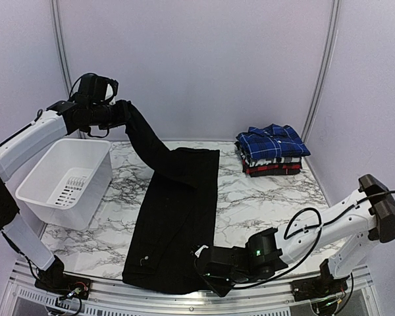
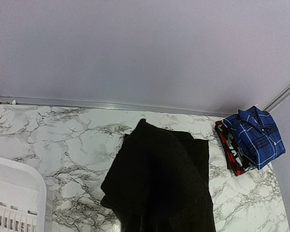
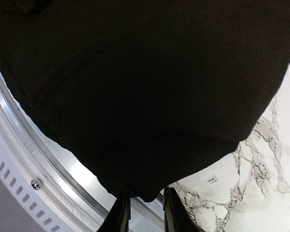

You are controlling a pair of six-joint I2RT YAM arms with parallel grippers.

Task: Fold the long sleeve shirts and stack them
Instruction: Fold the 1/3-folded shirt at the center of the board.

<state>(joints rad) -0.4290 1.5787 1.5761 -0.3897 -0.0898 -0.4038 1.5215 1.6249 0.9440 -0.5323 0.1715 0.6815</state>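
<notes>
A black long sleeve shirt (image 1: 178, 217) lies lengthwise on the marble table (image 1: 263, 197). One far corner is pulled up and to the left by my left gripper (image 1: 123, 113), which is shut on it. In the left wrist view the black cloth (image 2: 159, 183) hangs below and hides the fingers. My right gripper (image 1: 207, 268) sits low at the shirt's near hem. In the right wrist view its fingers stand slightly apart (image 3: 145, 193), with the hem's edge (image 3: 145, 87) dipping just between the tips. Folded plaid shirts (image 1: 272, 150) are stacked at the back right, blue-and-white on top (image 2: 251, 137).
A white plastic basket (image 1: 66, 178) stands on the left of the table, its rim (image 2: 14, 193) showing in the left wrist view. The table's metal front rail (image 3: 48, 164) runs right under the shirt's near hem. Walls close off the back and sides.
</notes>
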